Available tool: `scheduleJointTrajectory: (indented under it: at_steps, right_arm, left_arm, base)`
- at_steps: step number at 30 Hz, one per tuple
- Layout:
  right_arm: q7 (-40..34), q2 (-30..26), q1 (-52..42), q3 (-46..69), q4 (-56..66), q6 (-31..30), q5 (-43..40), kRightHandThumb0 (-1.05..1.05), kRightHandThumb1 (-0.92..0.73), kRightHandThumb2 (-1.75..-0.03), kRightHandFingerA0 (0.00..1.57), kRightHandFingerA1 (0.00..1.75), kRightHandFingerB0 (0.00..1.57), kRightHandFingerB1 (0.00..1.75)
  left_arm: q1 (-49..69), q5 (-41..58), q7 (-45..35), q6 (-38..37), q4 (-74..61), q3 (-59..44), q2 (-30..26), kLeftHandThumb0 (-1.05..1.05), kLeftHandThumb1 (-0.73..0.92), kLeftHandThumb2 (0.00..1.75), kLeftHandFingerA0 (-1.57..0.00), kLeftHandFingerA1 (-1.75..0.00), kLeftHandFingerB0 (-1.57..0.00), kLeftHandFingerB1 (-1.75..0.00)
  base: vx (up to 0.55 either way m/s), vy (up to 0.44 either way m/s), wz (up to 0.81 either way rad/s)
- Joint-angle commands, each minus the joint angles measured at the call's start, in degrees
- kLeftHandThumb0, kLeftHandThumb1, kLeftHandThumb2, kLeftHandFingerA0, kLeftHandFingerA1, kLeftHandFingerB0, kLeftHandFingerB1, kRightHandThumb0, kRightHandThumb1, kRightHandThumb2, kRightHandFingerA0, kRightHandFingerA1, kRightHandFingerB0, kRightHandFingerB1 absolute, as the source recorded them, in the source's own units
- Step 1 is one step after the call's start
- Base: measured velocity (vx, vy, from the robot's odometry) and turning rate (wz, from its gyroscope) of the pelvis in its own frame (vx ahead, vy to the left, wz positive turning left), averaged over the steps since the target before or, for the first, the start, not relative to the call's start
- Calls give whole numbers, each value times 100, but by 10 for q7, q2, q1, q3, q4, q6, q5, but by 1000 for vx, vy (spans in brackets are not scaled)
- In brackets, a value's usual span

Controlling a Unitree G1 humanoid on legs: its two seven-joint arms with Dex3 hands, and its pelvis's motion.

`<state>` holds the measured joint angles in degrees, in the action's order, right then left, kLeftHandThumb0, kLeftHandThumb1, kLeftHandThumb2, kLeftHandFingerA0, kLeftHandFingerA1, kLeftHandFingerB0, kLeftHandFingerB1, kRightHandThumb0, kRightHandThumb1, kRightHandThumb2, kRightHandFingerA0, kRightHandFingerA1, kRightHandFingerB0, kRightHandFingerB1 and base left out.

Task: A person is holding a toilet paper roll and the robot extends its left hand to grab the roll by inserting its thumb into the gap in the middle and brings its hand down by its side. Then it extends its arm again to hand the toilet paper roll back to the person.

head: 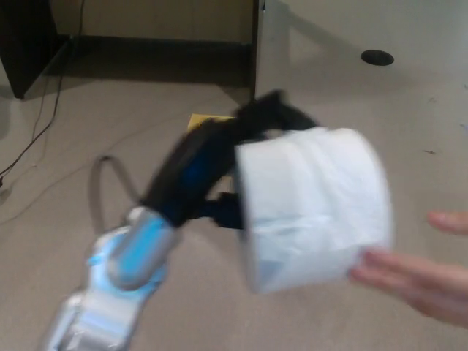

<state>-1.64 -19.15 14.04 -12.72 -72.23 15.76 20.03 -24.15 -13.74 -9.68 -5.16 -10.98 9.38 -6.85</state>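
Carpet (183, 292) in a plain beige fills most of the head view, below and behind the left hand (241, 168). Beyond the hand, at the top of the picture, stands dark furniture (146, 55) with a pale upright panel (267, 44) just past the hand's fingers. A yellow sheet (199, 121) lies on the carpet, mostly hidden behind the hand, with only a corner showing. Farther off, up and to the right of the hand, a small black disc (377, 57) rests on the floor. Thin cables (36, 139) trail along the carpet well to the left of the hand. A grey cable loop (106, 183) curves out near the silver and blue wrist (128, 248), below and left of the hand.

A person's hand (413, 281) reaches in from the right edge, lower than the robot's hand, its fingertips touching the bottom right of the toilet paper roll (314, 205); another fingertip shows apart at the right border.

The roll is white, thick and softly wrinkled, blurred by motion, and sits directly right of the left hand, pressed against it. The black fingers lie over the roll's top edge and a dark part goes into its end face, so the hand grips the roll. No right hand shows.
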Motion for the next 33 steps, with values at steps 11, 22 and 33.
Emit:
scheduleJointTrajectory:
  at_steps: [11, 22, 33]
  right_arm:
    - [8, -9, 8, -4, -6, -7, 5, -42, -68, -61, 68, 56, 50, 41]
    - [11, -18, 36, 1, -7, -10, 2, -41, -68, -61, 70, 60, 51, 41]
    - [13, -10, 69, 13, -7, -17, -8, -41, -68, -61, 69, 59, 50, 41]
  left_arm:
    - [227, 104, -12, -132, 43, -207, -89, -2, 72, 87, -100, -133, -76, -124]
    - [346, -36, 142, -270, 371, -201, -112, 0, 82, 74, -85, -140, -72, -121]
    - [262, -63, 196, -247, 608, -128, -173, -11, 82, 70, -79, -139, -73, -121]
  base:
    - [0, 0, 0]
    - [0, 0, 0]
    - [0, 0, 0]
